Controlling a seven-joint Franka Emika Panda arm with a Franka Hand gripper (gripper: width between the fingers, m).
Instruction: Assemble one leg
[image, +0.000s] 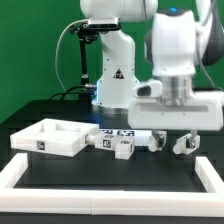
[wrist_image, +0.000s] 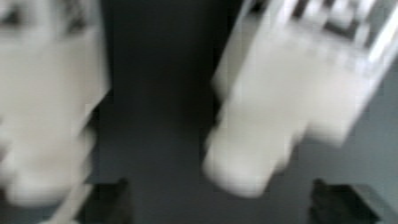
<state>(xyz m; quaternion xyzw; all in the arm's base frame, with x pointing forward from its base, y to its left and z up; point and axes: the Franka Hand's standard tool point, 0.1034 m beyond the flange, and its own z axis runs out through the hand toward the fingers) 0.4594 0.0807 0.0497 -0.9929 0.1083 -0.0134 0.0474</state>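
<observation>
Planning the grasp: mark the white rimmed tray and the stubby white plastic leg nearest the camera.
White rimmed tray (image: 55, 150): exterior view, front wall.
Stubby white plastic leg (image: 123, 149): exterior view, tagged face.

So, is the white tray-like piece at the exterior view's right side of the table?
No, the tray-like piece lies at the exterior view's left, with the small legs to its right.

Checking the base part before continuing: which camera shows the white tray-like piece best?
The exterior view: the tray-like piece lies whole at that view's left, its raised rim sharp. The wrist view is blurred and shows only white shapes; I cannot tell whether any is it.
</observation>
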